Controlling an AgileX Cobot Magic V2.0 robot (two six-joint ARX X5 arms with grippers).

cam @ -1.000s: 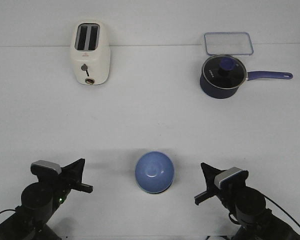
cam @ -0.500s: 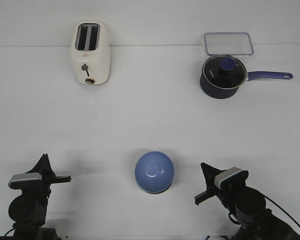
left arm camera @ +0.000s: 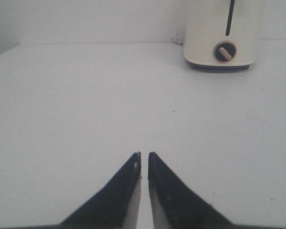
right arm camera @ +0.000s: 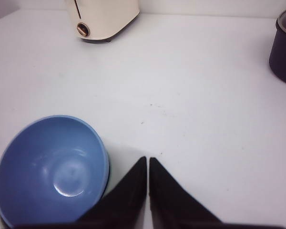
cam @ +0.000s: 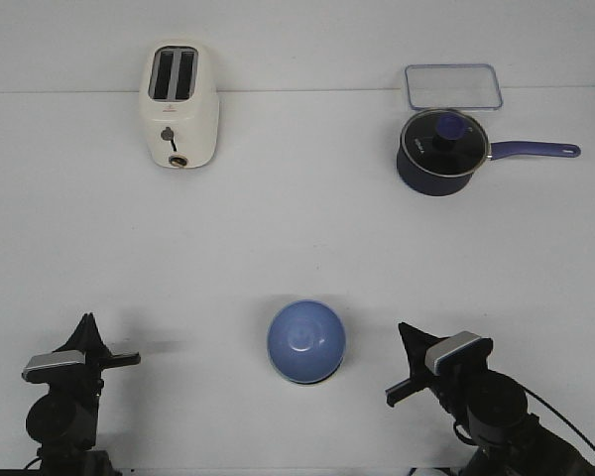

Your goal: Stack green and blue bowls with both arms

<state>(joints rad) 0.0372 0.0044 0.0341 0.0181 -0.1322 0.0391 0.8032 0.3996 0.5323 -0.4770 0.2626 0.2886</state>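
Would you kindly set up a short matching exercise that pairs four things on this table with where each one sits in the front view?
Things:
1. toaster
2. saucepan
3. blue bowl
4. clear lid

Places:
A. near edge, between the two arms
B. far left
C. far right, closest to the wall
D. far right, its handle pointing right

Pairs: 1-B, 2-D, 3-A, 4-C

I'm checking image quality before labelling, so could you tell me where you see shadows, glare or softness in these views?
Front view: even light, sharp, faint shadows beside the left gripper and blue bowl. Left wrist view: soft throughout, toaster slightly hazy. Right wrist view: a pale glare patch inside the bowl, a dark shadow beside it, saucepan blurred at the edge.
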